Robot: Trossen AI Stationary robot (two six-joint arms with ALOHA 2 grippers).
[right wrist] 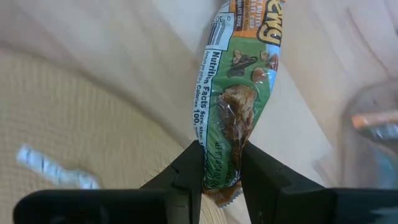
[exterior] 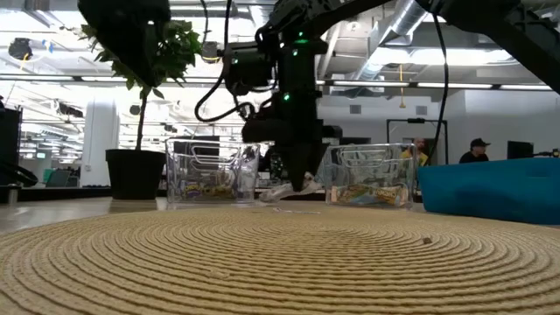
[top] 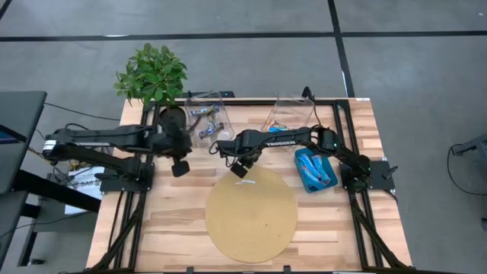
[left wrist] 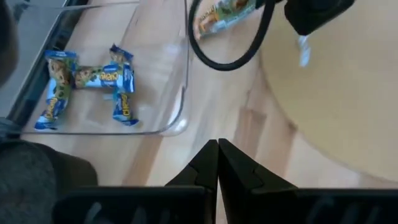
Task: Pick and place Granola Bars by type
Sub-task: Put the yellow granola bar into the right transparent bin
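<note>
Pinching one end of a green-wrapped granola bar (right wrist: 235,106) that hangs beyond its fingertips, the right gripper (right wrist: 221,163) should lift clear of the woven mat (top: 251,228) before swinging toward the matching clear bin (top: 285,114), while the left gripper (left wrist: 217,163) waits nearby, fingers pressed together.

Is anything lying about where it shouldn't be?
Yes: a small scrap of wrapper lies loose on the round woven mat, near the right pincer, which holds a green granola bar. It looks like stray litter.
</note>
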